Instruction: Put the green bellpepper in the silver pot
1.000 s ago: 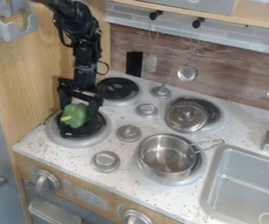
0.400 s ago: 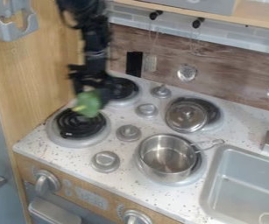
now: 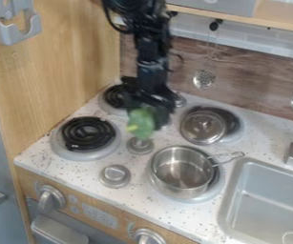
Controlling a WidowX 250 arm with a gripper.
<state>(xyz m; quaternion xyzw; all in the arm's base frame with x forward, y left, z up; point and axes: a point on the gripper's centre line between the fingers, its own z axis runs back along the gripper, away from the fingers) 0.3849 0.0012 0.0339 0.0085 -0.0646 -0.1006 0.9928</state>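
Okay so the green bellpepper (image 3: 142, 122) has gone from over the near-left burner (image 3: 87, 133) to above the grey knob (image 3: 140, 145) beside the silver pot (image 3: 183, 177), with my gripper (image 3: 146, 116) going along too. Jaws are closed in on its sides, pinching it. Looks like toy plastic to me, so probably light, firm, kinda slick on the rounded bits, not really fragile. I'd keep hold across the fat middle, or it might roll out. Pot's mouth is uncovered; its lid (image 3: 203, 125) is lying behind. Main snag is the rim, so I'd cross it high, away from the wire handle (image 3: 241, 154).
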